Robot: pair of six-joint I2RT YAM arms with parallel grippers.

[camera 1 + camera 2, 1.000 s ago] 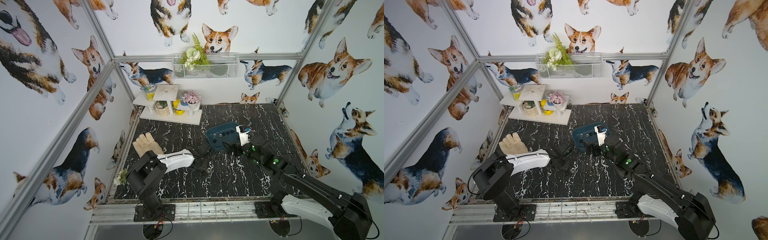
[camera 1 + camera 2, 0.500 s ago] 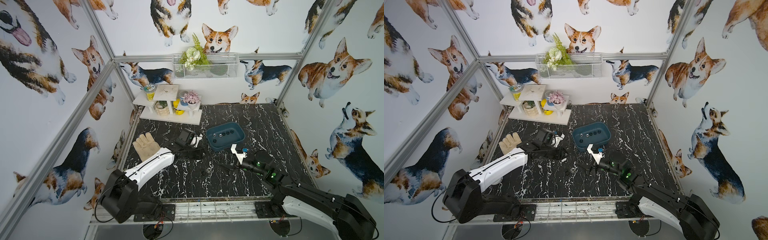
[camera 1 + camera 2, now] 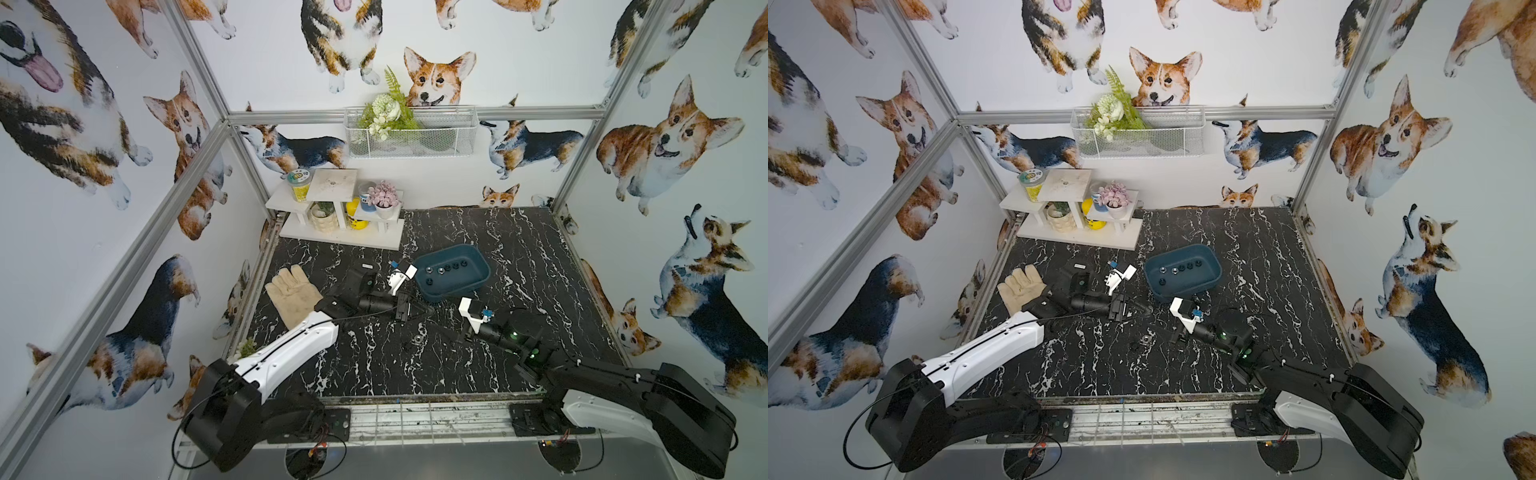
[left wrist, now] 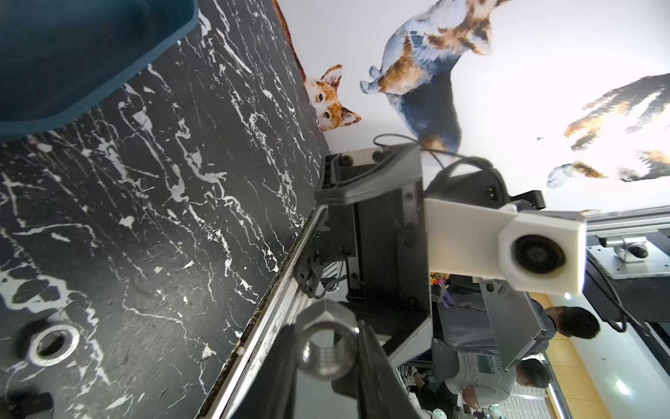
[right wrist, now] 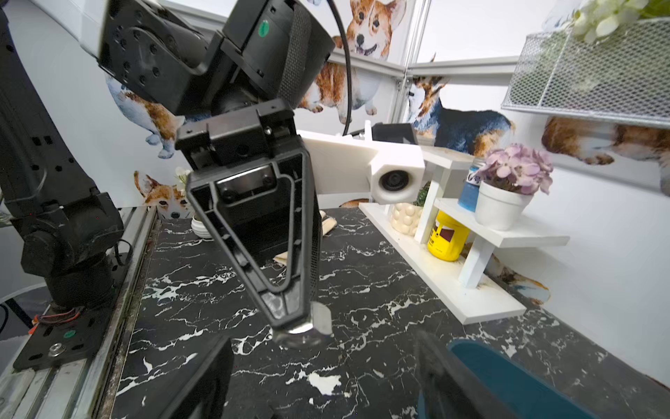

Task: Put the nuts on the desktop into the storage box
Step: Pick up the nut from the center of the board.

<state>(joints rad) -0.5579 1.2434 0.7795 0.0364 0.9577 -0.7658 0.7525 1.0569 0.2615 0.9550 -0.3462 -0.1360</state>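
Note:
My left gripper [image 4: 326, 341] is shut on a silver hex nut [image 4: 328, 357] and holds it above the desktop [image 3: 519, 257], just in front of the storage box [image 3: 457, 293]. From the right wrist view, that nut [image 5: 308, 332] sits at the left gripper's tip. My right gripper [image 5: 326, 381] stands open and empty close by, facing the left gripper [image 3: 422, 309]. Another silver nut [image 3: 417, 340] lies on the desktop between the arms, also visible in the left wrist view [image 4: 52, 344]. Several nuts [image 3: 1181, 268] lie in the teal storage box [image 3: 1187, 293].
A beige glove [image 3: 293, 297] lies at the left of the desktop. A white stepped shelf [image 3: 340, 237] with pots and jars stands at the back left. A wire basket [image 3: 411, 137] hangs on the back wall. The two grippers are very near each other.
My right gripper has left the storage box and drawn back to the near middle. My left arm has stretched out and carried its gripper toward the box's front.

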